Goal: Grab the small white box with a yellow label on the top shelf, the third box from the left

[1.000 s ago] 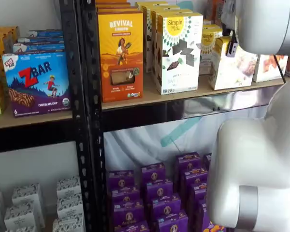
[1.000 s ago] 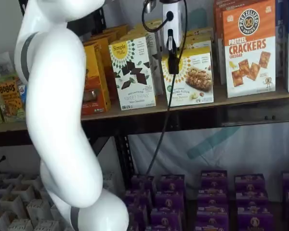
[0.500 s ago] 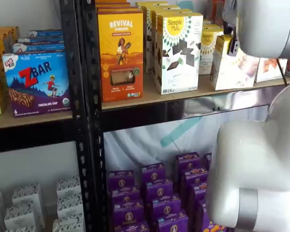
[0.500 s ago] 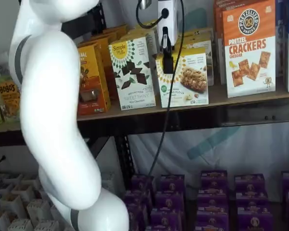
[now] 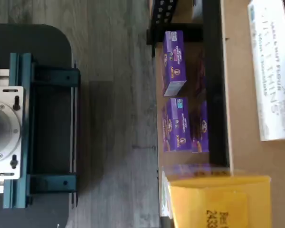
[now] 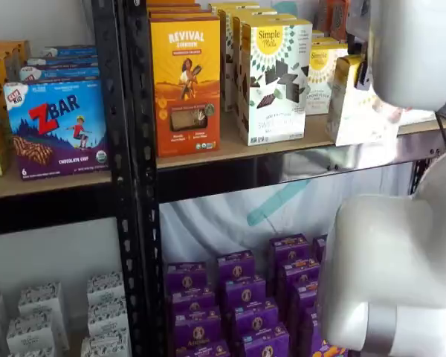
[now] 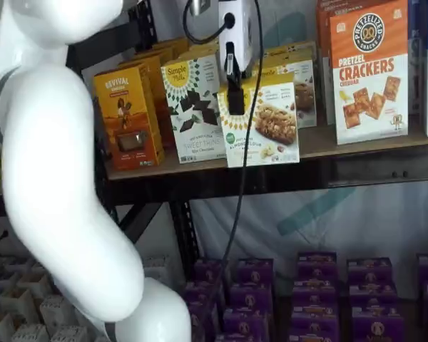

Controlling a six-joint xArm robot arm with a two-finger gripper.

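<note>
The small white box (image 7: 262,122), with a round yellow logo and a snack picture, hangs tilted in front of the top shelf (image 7: 346,142), out past its metal front rail. My gripper (image 7: 235,91) is shut on the box's upper left corner; one black finger lies over its front, with the cable beside it. In a shelf view the box (image 6: 354,110) shows its white front, and the arm's white body hides the fingers. In the wrist view a yellow carton face (image 5: 218,204) with printed digits lies over the tan shelf board (image 5: 242,118).
The taller white Simple Mills box (image 7: 196,107) and an orange Revival box (image 7: 128,117) stand left of the gap. A pretzel crackers box (image 7: 367,68) stands to the right. More yellow-label boxes (image 7: 299,71) stand behind. Purple boxes (image 7: 314,285) fill the lower shelf. The arm's white links (image 7: 57,178) stand in front.
The gripper has drawn the small white box forward off the shelf row and out past the front rail. The box has tilted. The arm has shifted with it.
</note>
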